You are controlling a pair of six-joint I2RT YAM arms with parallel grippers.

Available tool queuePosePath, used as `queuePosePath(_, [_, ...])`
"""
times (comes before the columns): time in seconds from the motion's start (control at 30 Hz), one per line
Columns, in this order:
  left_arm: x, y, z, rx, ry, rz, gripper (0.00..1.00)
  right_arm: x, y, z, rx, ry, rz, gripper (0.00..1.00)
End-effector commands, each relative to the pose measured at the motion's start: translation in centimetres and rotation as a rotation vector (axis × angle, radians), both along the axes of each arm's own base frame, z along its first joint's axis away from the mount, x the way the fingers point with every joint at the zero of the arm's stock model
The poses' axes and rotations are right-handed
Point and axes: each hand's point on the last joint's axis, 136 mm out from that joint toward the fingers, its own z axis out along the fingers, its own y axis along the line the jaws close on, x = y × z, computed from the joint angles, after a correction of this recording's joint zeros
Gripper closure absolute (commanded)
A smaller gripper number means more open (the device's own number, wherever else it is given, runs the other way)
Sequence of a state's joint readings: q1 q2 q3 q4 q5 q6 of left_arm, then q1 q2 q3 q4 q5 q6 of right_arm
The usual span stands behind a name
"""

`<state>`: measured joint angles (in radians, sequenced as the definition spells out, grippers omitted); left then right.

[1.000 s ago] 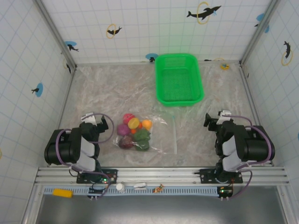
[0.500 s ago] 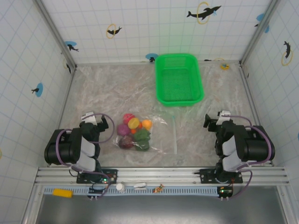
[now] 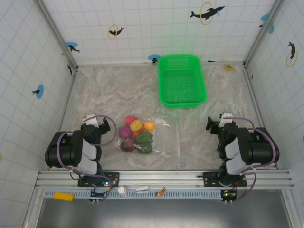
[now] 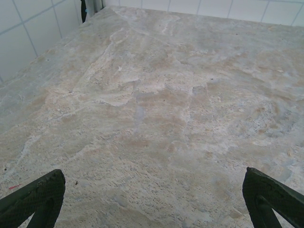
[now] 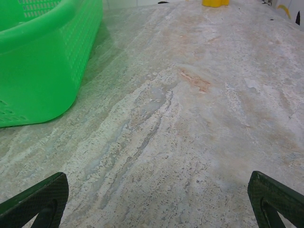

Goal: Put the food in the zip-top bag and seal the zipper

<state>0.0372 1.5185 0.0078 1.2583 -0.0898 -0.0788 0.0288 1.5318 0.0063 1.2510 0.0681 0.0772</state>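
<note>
The food [image 3: 137,135], a cluster of small orange, yellow, red, magenta, maroon and dark green pieces, lies bunched at the left end of the clear zip-top bag [image 3: 162,138], apparently under its plastic. The bag lies flat near the table's front centre. Its pale zipper [image 3: 177,137] runs along the right edge. To the left of the food, my left gripper [image 3: 98,124] [image 4: 154,199] stands open over bare table. On the bag's right, well clear of the zipper, my right gripper [image 3: 217,122] [image 5: 156,199] is open too, with nothing between its fingers.
A bright green mesh basket [image 3: 182,80] [image 5: 42,61] stands at the back centre, left of the right gripper's line of sight. A small yellow object [image 3: 228,67] [image 5: 215,3] lies in the back right corner. Tiled walls close in three sides.
The left gripper stayed where it was. The right gripper shifted a little to the left. Bag and food have not moved.
</note>
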Motion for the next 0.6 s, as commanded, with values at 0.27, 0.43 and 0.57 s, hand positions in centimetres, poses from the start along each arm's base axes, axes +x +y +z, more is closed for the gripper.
queuePosePath(0.27, [-0.05,-0.19,0.45,0.004,-0.021,-0.005,0.02,-0.45,-0.18,0.68,-0.067,-0.031,-0.028,0.00])
queuePosePath(0.43, [-0.03,-0.16,0.48,0.004,-0.022,-0.004,0.02,-0.49,-0.17,0.63,-0.067,-0.029,-0.028,0.00])
queuePosePath(0.57, [-0.04,-0.18,0.47,0.005,-0.022,-0.005,0.02,-0.59,-0.21,0.72,-0.073,-0.034,-0.033,0.00])
